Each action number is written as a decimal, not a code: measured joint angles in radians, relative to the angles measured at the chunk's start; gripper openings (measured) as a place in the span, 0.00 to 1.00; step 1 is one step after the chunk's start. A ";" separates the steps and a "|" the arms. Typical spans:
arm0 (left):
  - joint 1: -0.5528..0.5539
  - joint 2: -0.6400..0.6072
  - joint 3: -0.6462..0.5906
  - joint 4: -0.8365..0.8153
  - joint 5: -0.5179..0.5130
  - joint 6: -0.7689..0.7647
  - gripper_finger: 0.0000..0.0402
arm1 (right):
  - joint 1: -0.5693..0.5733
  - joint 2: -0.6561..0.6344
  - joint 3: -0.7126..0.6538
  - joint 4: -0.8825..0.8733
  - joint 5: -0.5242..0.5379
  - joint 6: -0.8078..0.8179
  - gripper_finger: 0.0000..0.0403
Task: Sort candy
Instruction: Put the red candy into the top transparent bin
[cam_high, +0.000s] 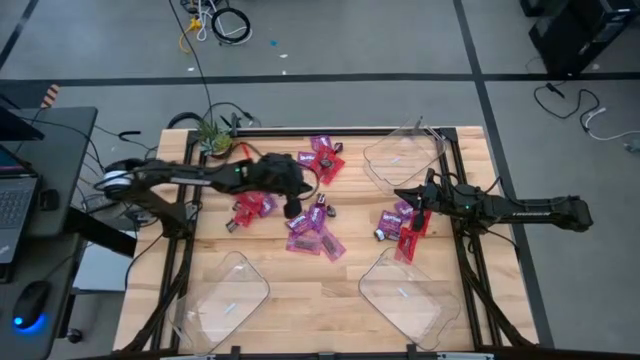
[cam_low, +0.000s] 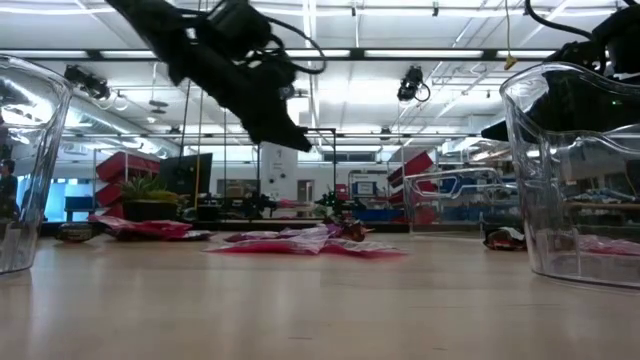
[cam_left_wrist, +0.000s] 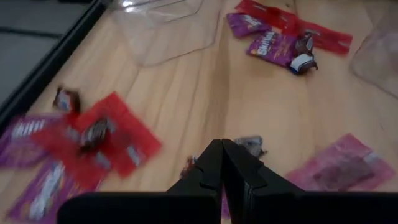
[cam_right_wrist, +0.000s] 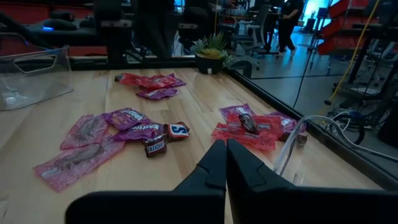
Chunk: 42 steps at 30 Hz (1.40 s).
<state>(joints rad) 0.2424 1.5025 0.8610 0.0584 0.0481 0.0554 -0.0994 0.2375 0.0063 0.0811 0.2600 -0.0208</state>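
Candy lies in loose heaps on the wooden table: purple and red packets (cam_high: 400, 225) at the far middle (cam_high: 322, 160), under the left arm (cam_high: 250, 208), at the centre (cam_high: 314, 238) and by the right gripper. My left gripper (cam_left_wrist: 222, 155) is shut and empty. It hangs well above the table (cam_low: 290, 135), over the centre heap, with a small dark piece (cam_left_wrist: 252, 144) on the wood beneath its tips. My right gripper (cam_right_wrist: 225, 152) is shut and empty too, above the right heap, facing red packets (cam_right_wrist: 245, 127) and brown pieces (cam_right_wrist: 155, 144).
Three clear plastic trays stand on the table: far right (cam_high: 403, 158), near right (cam_high: 408, 292) and near left (cam_high: 228, 295). A small potted plant (cam_high: 212, 135) sits at the far left corner. Bare wood lies between the two near trays (cam_high: 320, 300).
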 joint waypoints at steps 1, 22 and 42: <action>0.000 0.028 0.024 0.002 0.000 0.025 0.03 | 0.000 0.000 0.000 0.000 0.000 0.000 0.00; 0.003 0.514 0.322 -0.002 -0.270 0.043 0.49 | 0.000 0.000 0.000 0.000 0.000 0.000 0.00; 0.037 0.587 0.368 -0.079 -0.324 -0.030 0.18 | 0.000 0.000 0.000 0.000 0.000 0.000 0.00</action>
<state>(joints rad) 0.2790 2.0892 1.2293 -0.0203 -0.2756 0.0252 -0.0997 0.2374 0.0063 0.0814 0.2600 -0.0212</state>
